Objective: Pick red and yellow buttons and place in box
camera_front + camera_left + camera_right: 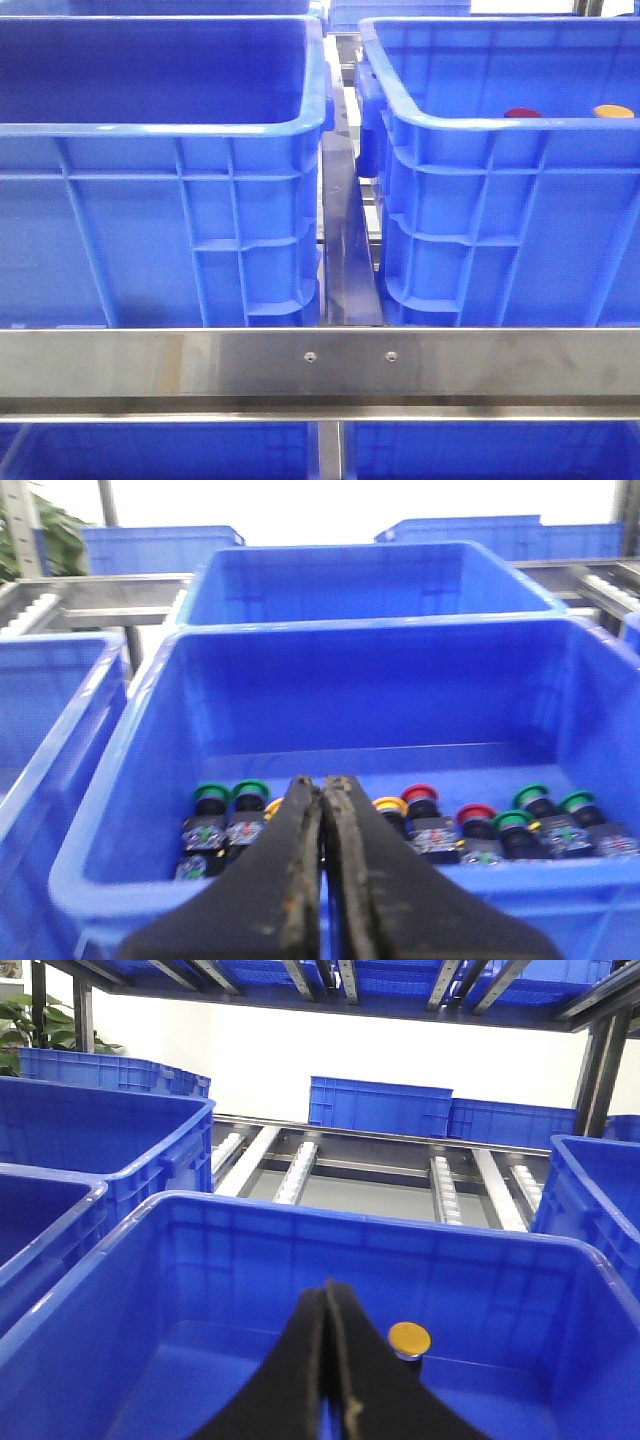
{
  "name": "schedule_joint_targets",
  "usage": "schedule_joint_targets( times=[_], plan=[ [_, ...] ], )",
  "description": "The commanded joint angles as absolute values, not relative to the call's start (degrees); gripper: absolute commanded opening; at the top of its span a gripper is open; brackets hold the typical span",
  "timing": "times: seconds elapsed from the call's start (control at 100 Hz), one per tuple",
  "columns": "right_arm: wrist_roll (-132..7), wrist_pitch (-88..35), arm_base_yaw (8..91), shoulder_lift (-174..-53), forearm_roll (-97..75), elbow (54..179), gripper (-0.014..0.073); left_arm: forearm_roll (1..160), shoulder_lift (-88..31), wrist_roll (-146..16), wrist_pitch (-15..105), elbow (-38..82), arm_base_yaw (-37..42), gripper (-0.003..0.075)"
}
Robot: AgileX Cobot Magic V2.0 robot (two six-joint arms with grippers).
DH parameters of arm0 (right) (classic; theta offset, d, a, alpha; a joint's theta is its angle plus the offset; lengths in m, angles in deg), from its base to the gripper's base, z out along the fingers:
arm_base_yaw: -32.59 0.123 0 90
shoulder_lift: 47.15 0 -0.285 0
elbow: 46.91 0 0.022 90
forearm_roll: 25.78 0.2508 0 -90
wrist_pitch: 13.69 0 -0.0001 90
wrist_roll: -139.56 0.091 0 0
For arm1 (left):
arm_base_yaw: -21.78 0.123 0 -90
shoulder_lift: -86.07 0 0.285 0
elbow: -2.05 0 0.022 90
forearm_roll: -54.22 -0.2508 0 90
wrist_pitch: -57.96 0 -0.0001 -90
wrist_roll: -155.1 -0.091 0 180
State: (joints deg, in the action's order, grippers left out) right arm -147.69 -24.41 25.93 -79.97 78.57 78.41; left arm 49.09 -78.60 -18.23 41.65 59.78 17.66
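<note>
In the front view a red button [522, 113] and a yellow button [613, 111] peek over the near rim of the right blue crate [470, 200]. The identical left crate [150, 220] shows no contents. Neither gripper shows there. In the left wrist view my left gripper [323, 780] is shut and empty, above the near wall of a blue crate [400, 626] that holds a row of buttons, among them a red one [420, 795] and a yellow one [390, 805]. My right gripper [328, 1288] is shut and empty over a blue crate [350, 1222] holding one yellow button [409, 1339].
A steel rail [320, 365] crosses in front of the crates, with more blue crates below it. A narrow gap with a dark divider [345, 230] separates the two crates. Green buttons [232, 793] lie among the others. Roller tracks [300, 1165] and further crates stand behind.
</note>
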Motion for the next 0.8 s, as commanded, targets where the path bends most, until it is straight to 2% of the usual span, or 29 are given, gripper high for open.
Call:
schedule_joint_targets(
  times=[0.0, 0.2, 0.79],
  plan=[
    [-147.74, -26.13, 26.07, -80.10, 84.16, 80.08, -0.0068, 49.08, -81.49, -18.35, 48.38, 62.24, 18.74, -0.0019],
    [-147.74, -26.13, 26.07, -80.10, 84.16, 80.08, -0.0068, 48.85, -88.39, -18.35, 50.42, 71.19, 18.80, -0.0019],
    [-147.74, -26.12, 26.07, -80.20, 84.16, 80.08, -0.0068, 48.85, -88.30, -18.35, 61.98, 81.84, 18.80, -0.0019]
  ],
)
